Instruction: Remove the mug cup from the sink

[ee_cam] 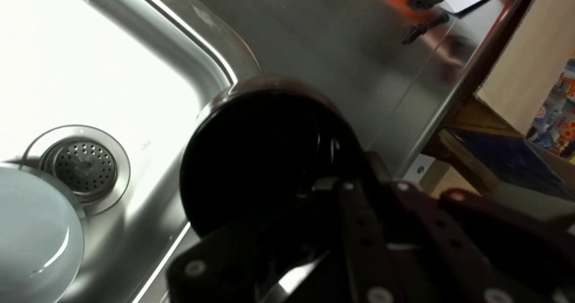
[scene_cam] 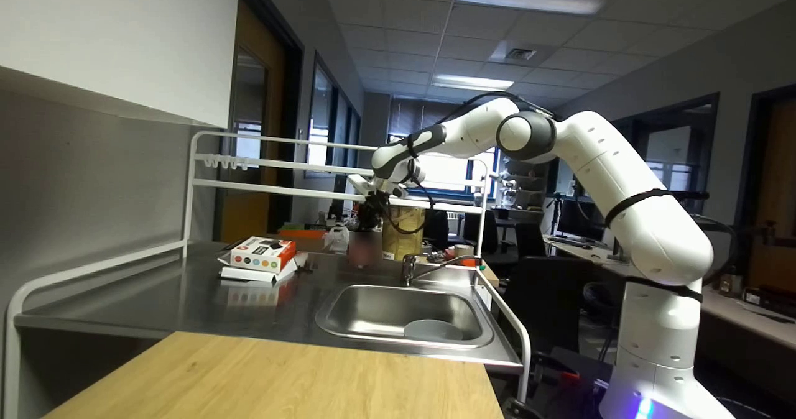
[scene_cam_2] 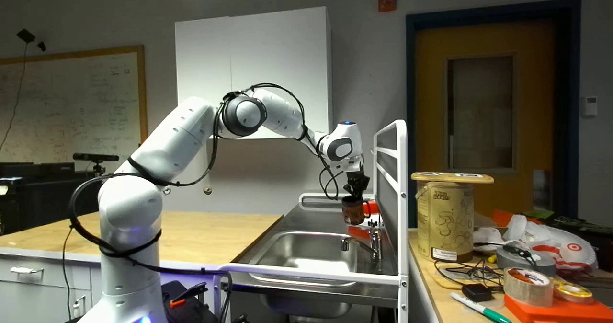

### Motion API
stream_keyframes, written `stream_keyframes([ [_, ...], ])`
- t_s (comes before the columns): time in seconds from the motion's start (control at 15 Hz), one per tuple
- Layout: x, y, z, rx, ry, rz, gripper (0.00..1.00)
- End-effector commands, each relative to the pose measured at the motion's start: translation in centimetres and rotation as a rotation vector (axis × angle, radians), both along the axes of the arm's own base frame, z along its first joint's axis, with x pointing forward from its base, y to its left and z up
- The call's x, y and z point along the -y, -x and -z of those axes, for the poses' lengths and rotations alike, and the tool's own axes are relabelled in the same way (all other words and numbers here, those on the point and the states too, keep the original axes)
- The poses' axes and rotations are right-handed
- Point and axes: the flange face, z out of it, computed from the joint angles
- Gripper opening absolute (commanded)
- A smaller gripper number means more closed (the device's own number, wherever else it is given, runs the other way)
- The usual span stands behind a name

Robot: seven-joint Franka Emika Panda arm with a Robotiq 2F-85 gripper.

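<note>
In an exterior view, the gripper [scene_cam_2: 356, 192] is clamped on the mug cup [scene_cam_2: 352, 213], which it holds in the air, close to upright, outside the sink [scene_cam: 392, 306] and just past its corner on the side of the faucet [scene_cam_2: 376, 245]. The wrist view looks down into the mug cup's dark mouth; the grip seems to be at the rim, though that part is too shadowed and blurred to be sure. The white arm [scene_cam_2: 175, 131] reaches over from its base [scene_cam: 659, 369] at one side of the sink. In the sink are a round drain [ee_cam: 85, 166] and, overlapping its edge in the wrist view, a pale dish [ee_cam: 36, 235]. The faucet stands at the sink's edge, with a white rail [scene_cam_2: 402, 208] behind it and a yellow canister [scene_cam_2: 445, 217] past the rail. Near the sink, on the side opposite the faucet, is a light wooden tabletop [scene_cam: 280, 382]. On the steel counter [scene_cam: 193, 294], across the sink from the arm's base, rests a white and orange box [scene_cam: 258, 256] with coloured dots along its side.
</note>
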Motion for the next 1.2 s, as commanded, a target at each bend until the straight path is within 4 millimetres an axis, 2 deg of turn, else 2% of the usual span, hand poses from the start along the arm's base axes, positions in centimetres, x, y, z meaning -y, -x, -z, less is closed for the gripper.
stream_keyframes([
  [0.0, 1.1, -2.4, -0.1, 0.01, -0.107, -0.004, 0.05],
  [0.6, 3.4, -4.1, 3.6, -0.066, -0.12, 0.021, 0.04],
  [1.13, 3.9, -4.6, 5.3, -0.101, -0.109, 0.021, 0.05],
])
